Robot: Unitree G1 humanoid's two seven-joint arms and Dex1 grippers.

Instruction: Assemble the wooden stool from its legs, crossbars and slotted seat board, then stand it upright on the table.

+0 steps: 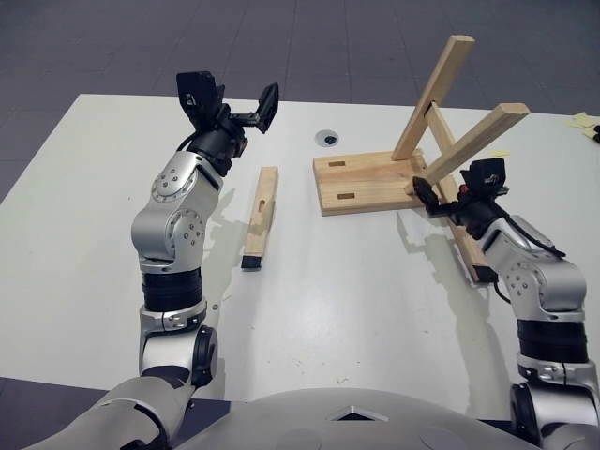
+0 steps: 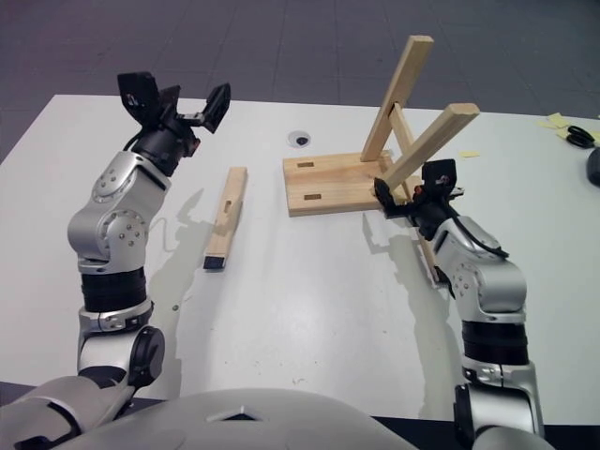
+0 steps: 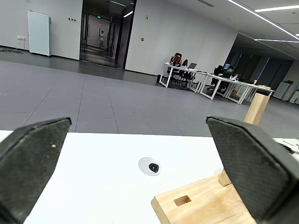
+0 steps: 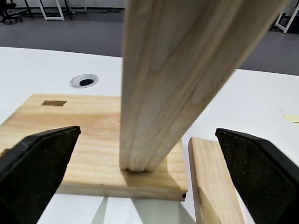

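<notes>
The slotted seat board [image 1: 361, 183] lies flat at the back of the white table [image 1: 356, 309]. Two legs [image 1: 441, 89] [image 1: 473, 141] rise from its right end, tilted and joined by a crossbar [image 1: 441, 131]. My right gripper [image 1: 456, 187] is open around the foot of the nearer tilted leg [image 4: 182, 70], with a gap on both sides. Another wooden piece [image 1: 469, 246] lies on the table under that arm. A loose leg [image 1: 260, 216] with a black end lies left of the board. My left gripper [image 1: 234, 101] hangs open and empty above the table, behind the loose leg.
A round cable grommet [image 1: 327, 138] is set in the table behind the board. Yellow notes [image 1: 583, 120] and a dark object [image 2: 592, 164] lie at the far right edge. Bare table spreads in front of the board and the loose leg.
</notes>
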